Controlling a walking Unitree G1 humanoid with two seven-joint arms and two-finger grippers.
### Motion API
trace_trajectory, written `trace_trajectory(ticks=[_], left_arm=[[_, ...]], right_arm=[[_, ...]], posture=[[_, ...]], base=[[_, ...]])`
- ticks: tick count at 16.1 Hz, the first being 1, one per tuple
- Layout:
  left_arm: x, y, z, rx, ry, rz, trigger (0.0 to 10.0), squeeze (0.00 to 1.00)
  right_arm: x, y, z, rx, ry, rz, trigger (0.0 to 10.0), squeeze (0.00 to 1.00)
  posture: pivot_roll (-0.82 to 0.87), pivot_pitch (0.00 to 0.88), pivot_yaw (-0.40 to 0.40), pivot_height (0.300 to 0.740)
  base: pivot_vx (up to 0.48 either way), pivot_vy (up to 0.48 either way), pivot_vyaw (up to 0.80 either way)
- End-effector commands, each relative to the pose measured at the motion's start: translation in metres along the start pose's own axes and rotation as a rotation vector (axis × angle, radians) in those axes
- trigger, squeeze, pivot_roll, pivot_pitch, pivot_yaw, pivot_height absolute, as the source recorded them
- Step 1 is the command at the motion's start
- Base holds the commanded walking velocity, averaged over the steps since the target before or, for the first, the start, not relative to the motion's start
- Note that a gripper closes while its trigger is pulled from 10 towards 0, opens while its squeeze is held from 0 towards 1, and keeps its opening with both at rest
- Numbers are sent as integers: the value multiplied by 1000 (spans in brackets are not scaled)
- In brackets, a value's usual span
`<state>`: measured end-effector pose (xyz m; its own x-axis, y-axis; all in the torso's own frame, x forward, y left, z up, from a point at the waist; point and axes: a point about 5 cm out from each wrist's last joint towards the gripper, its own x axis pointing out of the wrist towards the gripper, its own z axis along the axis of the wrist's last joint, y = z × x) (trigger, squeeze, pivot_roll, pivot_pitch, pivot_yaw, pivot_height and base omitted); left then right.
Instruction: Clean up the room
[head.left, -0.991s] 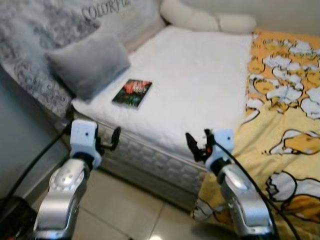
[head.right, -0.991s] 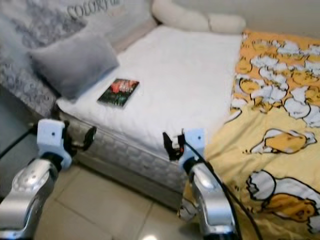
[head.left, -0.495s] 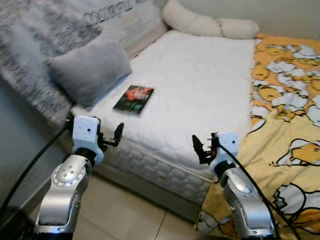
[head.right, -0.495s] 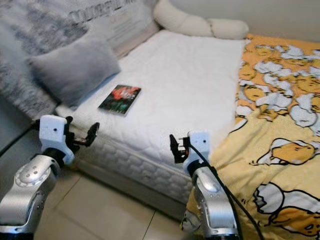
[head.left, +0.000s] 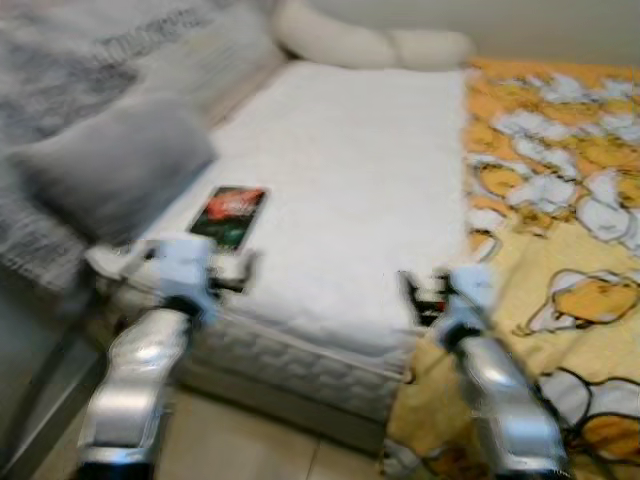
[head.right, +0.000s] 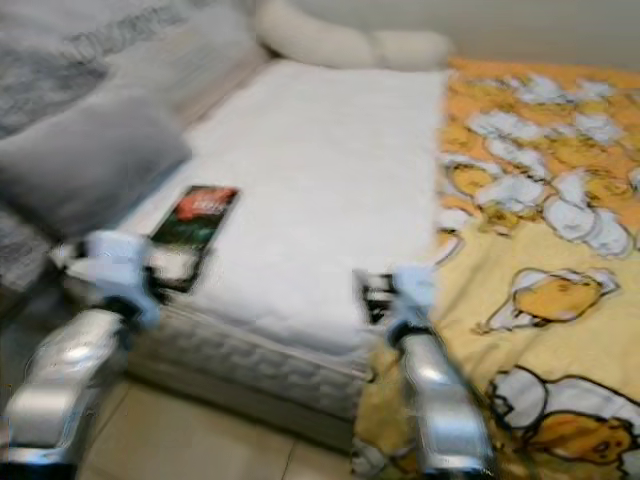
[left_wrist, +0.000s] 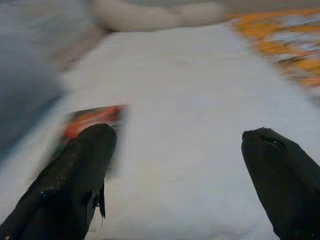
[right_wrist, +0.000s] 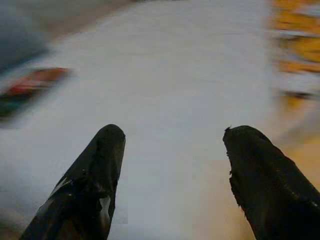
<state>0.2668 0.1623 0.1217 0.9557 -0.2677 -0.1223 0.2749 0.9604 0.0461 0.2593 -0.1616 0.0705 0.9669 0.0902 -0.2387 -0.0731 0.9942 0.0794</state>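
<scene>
A plump grey fabric pillow (head.left: 105, 175) is seen at nine o'clock in the head views, propped against a grey patterned headboard cover (head.left: 90, 70). Just beside it, toward the bed's near edge, a thin dark paperback book with a red and green cover (head.left: 228, 215) lies flat on the white quilted mattress (head.left: 350, 170). The left gripper (head.left: 232, 274) is held at seven o'clock, just short of the book and over the mattress edge; in the left wrist view its jaws stand wide apart, with nothing between them, and the book (left_wrist: 90, 120) shows past one black finger (left_wrist: 75, 180). A long cream bolster cushion (head.left: 365, 45) lies across the far end at twelve o'clock. The right gripper (head.left: 412, 297) is held at five o'clock by the mattress edge (all views are blurred), and its jaws are likewise spread wide and empty in the right wrist view. A yellow blanket printed with white and yellow cartoon figures (head.left: 560, 200) covers the bed from one to four o'clock.
</scene>
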Motion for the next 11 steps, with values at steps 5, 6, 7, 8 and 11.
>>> trace_trajectory(ticks=[5,6,7,8,11], left_arm=[[-4,11,2,21,-1,21,10000,0],[-3,12,1,24,1,19,10000,0],[-3,11,2,19,-7,9,10000,0],[-3,11,2,22,-5,4,10000,0],[-3,10,1,26,0,-11,10000,0]], right_arm=[[3,14,5,-4,-24,45,10000,0],[3,14,5,-2,-23,41,10000,0],[3,14,6,-2,-24,32,10000,0],[4,14,7,-3,-23,21,10000,0],[5,11,8,43,48,-13,10000,0]], posture=[[-16,0,30,740],[-19,0,29,740],[-20,0,29,740],[-21,0,29,740],[-26,0,30,740]], base=[[310,0,-466],[274,0,0],[0,0,0],[0,0,0],[0,0,0]])
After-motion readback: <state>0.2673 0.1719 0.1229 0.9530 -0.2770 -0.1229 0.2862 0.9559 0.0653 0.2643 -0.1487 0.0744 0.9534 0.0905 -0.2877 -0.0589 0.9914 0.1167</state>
